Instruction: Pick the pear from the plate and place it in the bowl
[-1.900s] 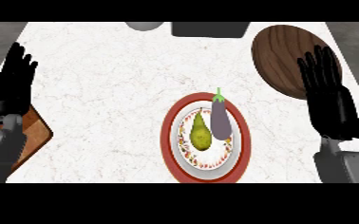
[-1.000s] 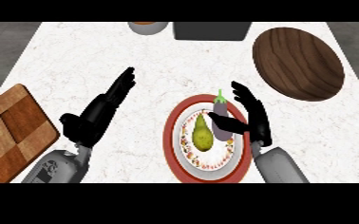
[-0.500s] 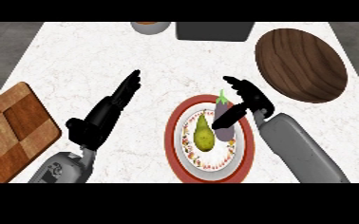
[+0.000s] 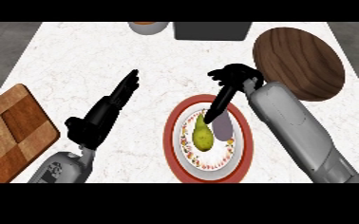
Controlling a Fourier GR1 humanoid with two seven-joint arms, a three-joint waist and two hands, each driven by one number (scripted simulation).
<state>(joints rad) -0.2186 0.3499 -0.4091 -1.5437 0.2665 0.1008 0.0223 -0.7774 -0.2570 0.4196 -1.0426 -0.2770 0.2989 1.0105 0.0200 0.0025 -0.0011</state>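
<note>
Right robot hand [image 4: 235,78]: now bent further over the plate [image 4: 175,144], fingers down, one at the pear [image 4: 203,134] top. Pear: on plate, desk's near middle, long axis near-to-far, just below-left of right hand; purple item [image 4: 222,126] touching its right. Nothing clamped. Left robot hand [image 4: 105,111]: fingers straight, close together, unchanged. Bowl [image 4: 300,62]: far right.

Yellow-green pear [image 4: 202,136] lies on red-rimmed plate [image 4: 175,144]; wooden bowl [image 4: 300,61] apart.

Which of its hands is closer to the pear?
The right hand: its fingers reach down to the pear on the plate. The left hand hovers off to the pear's left.
</note>
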